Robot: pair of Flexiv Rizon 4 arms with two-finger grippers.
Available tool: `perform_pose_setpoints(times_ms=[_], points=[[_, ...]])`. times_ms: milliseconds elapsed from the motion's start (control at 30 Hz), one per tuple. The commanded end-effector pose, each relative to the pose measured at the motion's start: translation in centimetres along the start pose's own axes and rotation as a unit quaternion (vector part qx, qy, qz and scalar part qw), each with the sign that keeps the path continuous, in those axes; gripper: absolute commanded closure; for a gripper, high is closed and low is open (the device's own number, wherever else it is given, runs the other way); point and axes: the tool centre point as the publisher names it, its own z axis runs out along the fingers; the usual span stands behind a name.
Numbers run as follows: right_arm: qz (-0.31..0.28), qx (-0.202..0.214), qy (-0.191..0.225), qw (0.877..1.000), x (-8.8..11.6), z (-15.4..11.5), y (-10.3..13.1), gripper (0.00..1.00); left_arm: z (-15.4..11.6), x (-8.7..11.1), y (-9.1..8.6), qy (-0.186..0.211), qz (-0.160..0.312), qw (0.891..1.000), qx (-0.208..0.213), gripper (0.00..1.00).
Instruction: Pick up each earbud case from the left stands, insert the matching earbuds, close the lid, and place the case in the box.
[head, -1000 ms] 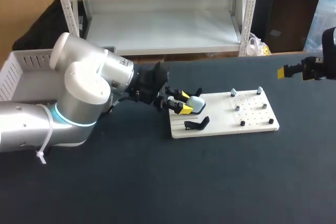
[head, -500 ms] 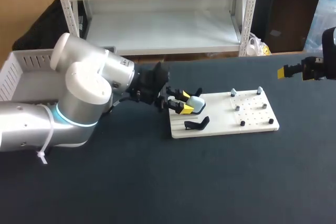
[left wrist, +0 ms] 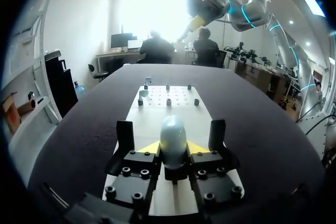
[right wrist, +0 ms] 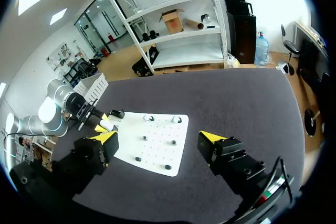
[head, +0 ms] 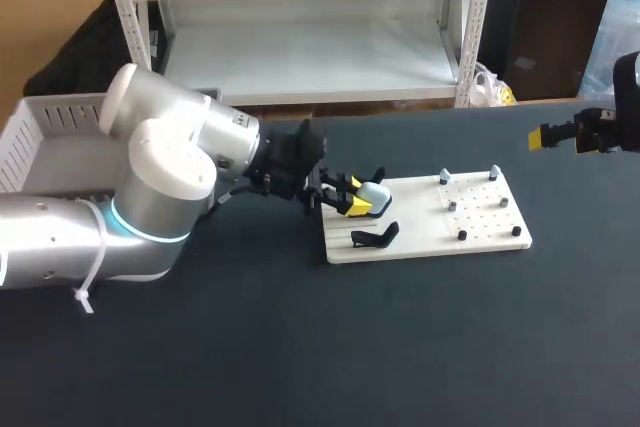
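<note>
Head view: left claw (head: 352, 198) is reaching in from the left and gripping the pale blue earbud case (head: 374, 193), yellow tips pressing on both its sides, over the left end of the white board (head: 420, 232). A black stand (head: 375, 236) is sitting on the board just beside the case. The white box (head: 45, 152) is lying at the far left, well apart. Right claw (head: 560, 135) is hovering over the tabletop's (head: 400, 347) right edge, away from the board. Left wrist view: the claw (left wrist: 173, 149) is clamping the case (left wrist: 172, 134) between its tips, the board's small pegs (left wrist: 168, 102) standing ahead of it. Right wrist view: right claw (right wrist: 157, 138) is hanging wide open, holding nothing, with the board (right wrist: 157, 153) ahead of its fingers and the left arm (right wrist: 52, 116) working at the board's far end.
</note>
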Motion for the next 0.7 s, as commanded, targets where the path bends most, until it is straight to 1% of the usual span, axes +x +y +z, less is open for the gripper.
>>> perform_pose_setpoints(times_ms=[33,100,233,333,433,533,700], points=[[0.000,0.000,0.000,1.000,0.0,0.0,0.0,0.00,0.1,0.0,-0.1,-0.002,0.002,1.000,-0.002,1.00],[0.000,0.000,0.000,1.000,0.0,0.0,0.0,0.00,-0.3,-0.2,-0.2,-0.006,0.001,1.000,-0.003,1.00],[0.000,0.000,0.000,1.000,0.0,0.0,0.0,0.00,-2.2,-1.1,-0.5,-0.024,0.005,1.000,-0.007,1.00],[0.000,0.000,0.000,1.000,0.0,0.0,0.0,0.00,-3.9,-2.3,-1.1,-0.042,0.006,0.999,-0.006,1.00],[0.000,0.000,0.000,1.000,0.0,0.0,0.0,0.00,-5.1,-3.8,-1.8,-0.073,0.008,0.997,-0.005,1.00],[0.000,0.000,0.000,1.000,0.0,0.0,0.0,0.00,-5.6,-5.2,-2.7,-0.101,0.010,0.995,-0.004,1.00],[0.000,0.000,0.000,1.000,0.0,0.0,0.0,0.00,-5.9,-6.5,-3.5,-0.129,0.018,0.991,-0.012,1.00]])
